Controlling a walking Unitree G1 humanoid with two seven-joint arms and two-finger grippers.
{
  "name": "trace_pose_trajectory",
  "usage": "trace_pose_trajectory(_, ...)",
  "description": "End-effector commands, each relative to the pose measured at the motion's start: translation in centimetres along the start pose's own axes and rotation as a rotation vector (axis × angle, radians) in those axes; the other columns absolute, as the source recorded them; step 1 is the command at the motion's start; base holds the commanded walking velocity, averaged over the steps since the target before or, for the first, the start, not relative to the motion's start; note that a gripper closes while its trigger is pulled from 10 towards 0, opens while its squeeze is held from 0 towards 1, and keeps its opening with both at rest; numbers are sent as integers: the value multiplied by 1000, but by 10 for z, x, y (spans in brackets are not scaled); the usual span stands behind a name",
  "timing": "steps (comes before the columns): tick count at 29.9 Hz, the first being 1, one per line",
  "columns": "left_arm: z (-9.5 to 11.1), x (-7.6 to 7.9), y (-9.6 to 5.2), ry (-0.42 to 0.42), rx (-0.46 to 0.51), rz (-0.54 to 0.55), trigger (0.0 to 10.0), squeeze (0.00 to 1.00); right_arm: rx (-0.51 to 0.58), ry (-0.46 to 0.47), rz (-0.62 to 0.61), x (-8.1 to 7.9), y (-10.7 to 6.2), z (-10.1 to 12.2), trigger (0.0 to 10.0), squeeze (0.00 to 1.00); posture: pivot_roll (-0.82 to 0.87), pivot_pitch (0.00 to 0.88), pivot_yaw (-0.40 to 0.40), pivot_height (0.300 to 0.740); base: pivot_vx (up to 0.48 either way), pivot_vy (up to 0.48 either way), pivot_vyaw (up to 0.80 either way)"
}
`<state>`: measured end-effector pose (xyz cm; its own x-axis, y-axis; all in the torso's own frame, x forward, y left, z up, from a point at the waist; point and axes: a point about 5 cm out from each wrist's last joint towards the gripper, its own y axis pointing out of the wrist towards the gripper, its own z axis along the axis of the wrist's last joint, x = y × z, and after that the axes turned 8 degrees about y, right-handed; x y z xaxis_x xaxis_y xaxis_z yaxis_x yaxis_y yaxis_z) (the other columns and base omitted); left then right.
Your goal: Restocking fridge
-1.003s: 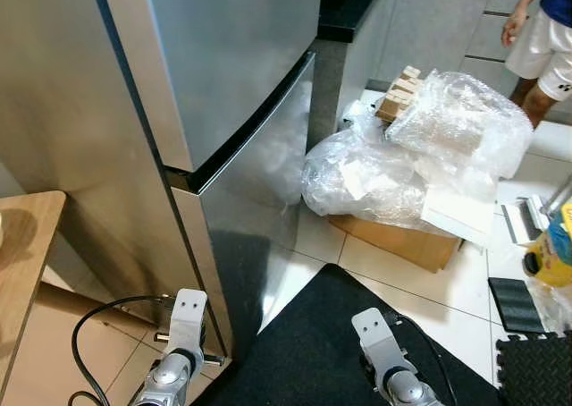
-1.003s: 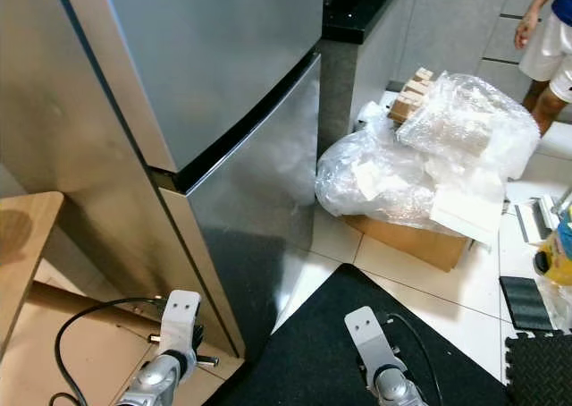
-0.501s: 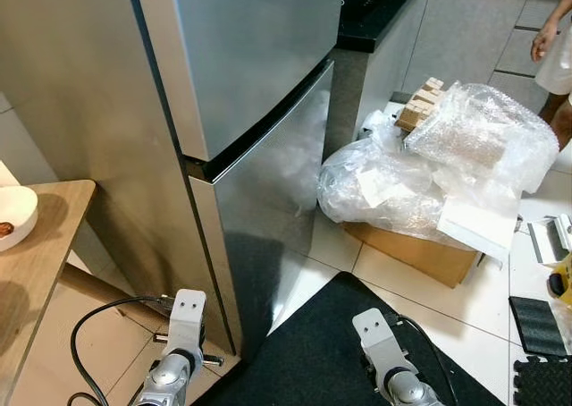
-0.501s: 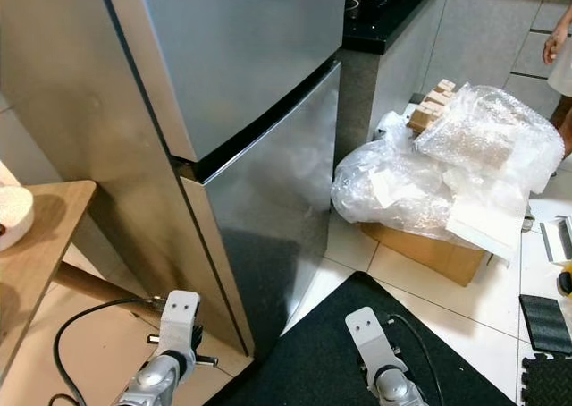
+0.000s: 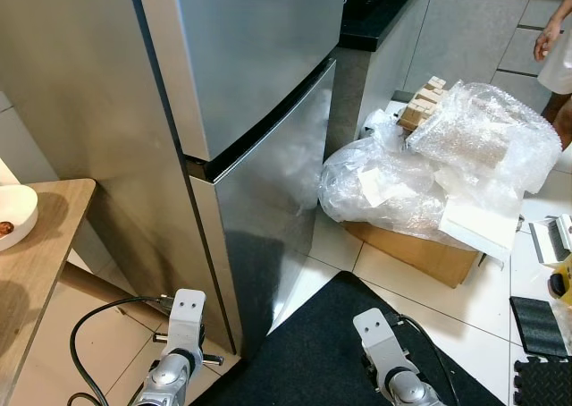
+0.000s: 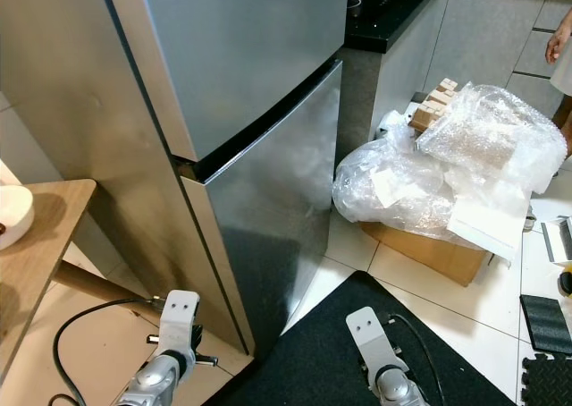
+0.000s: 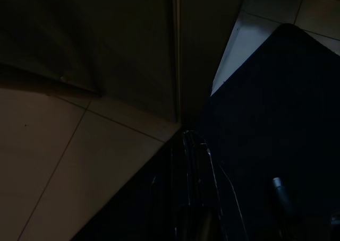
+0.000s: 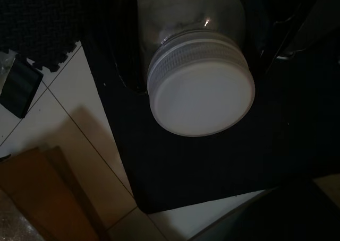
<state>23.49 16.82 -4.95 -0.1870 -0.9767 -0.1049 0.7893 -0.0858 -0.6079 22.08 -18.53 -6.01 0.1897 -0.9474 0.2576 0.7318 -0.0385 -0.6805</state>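
Note:
A tall stainless steel fridge (image 5: 241, 66) stands in front of me on the left, with its upper door and its lower door (image 5: 268, 209) both closed. Both arms hang low at the bottom of the eye views, the left arm (image 5: 183, 330) beside the fridge's corner and the right arm (image 5: 380, 339) over the black mat. My right gripper (image 8: 199, 66) is shut on a clear jar with a white screw lid (image 8: 202, 95). In the dark left wrist view my left gripper (image 7: 192, 140) has its fingers together with nothing in them.
A wooden table (image 5: 40, 245) with a white bowl (image 5: 13, 214) is at the left edge. Bubble wrap and plastic bags (image 5: 438, 156) lie piled on a cardboard box (image 5: 420, 249) to the right of the fridge. A black mat (image 5: 313, 343) lies underfoot. A person (image 5: 559, 39) stands far right.
The camera has swung left over the last second, bringing the wooden table and bowl into view. In the last half second almost nothing has changed, and both arms hang as before.

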Motion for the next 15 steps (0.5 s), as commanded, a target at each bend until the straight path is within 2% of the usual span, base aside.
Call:
trace_pose_trajectory(1,-1,2,0,-12,7,2,10000,0,10,-5,8,-1,0,0,10000,0,-106,38,43,740,0,0,0)
trace_pose_trajectory(15,1,0,0,-21,15,17,10000,0,22,-12,19,-1,1,5,10000,0,-78,32,18,740,0,0,0)
